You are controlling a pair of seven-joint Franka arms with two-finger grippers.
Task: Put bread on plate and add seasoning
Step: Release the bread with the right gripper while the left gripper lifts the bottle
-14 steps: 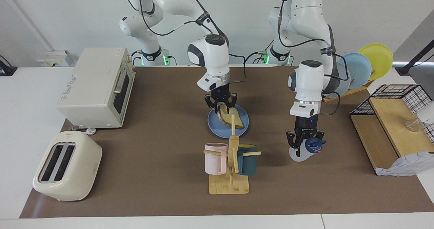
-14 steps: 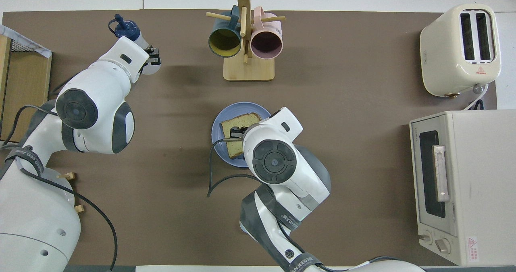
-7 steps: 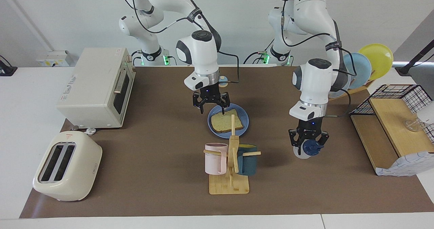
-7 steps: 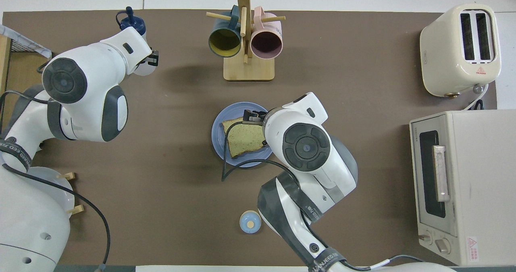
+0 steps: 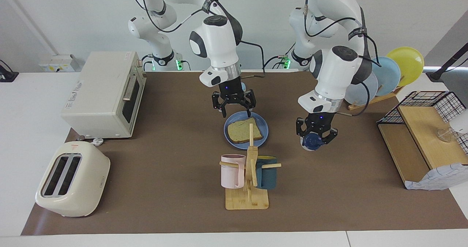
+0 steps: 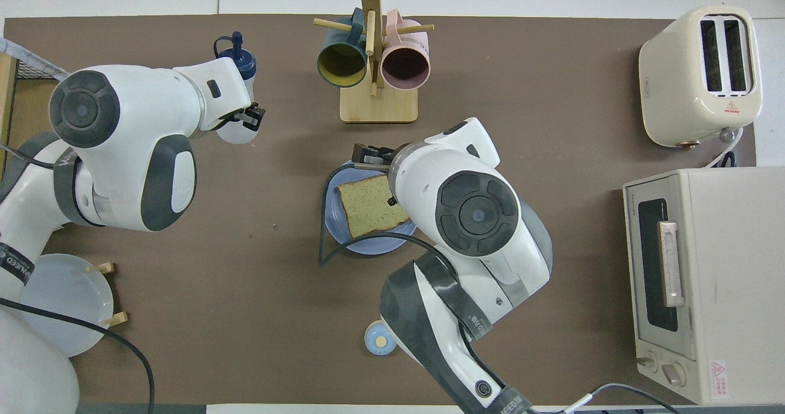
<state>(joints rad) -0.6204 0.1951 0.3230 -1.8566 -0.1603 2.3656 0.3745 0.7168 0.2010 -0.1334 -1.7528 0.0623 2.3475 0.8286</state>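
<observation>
Resting bread: the bread [image 5: 244, 130] lies flat in the middle of the plate [image 5: 228, 141], crust clear of the rim.
Plate: it sits mid-table, and in the overhead view the mug rack [image 6: 378, 104] stands at its twelve o'clock.
Right gripper: the right gripper [image 5: 236, 113] had the slice tilted on the plate a second ago. It has now let go, and hangs with fingers spread over the plate's edge, at twelve o'clock of the plate in the facing view.
Seasoning: the seasoning [image 5: 310, 141] is clasped by the left gripper [image 5: 316, 139]. It appears lifted off the mat and has come in toward the plate. It now sits at three o'clock of the plate in the facing view, and is not yet over the bread.
Meaning: the first half of the task looks done. What remains is to carry the bottle over the slice and tip it, with the right arm out of the way.
Surface: a brown mat [image 5: 164, 188] covers a white table.
Room: a toaster [image 5: 73, 179] and a toaster oven [image 5: 104, 93] stand toward the right arm's end. Upright plates [image 5: 395, 69] and a wire basket [image 5: 427, 108] are at the left arm's end. A small bell [image 6: 380, 338] sits at six o'clock of the plate in the overhead view. The wall is plain white.
</observation>
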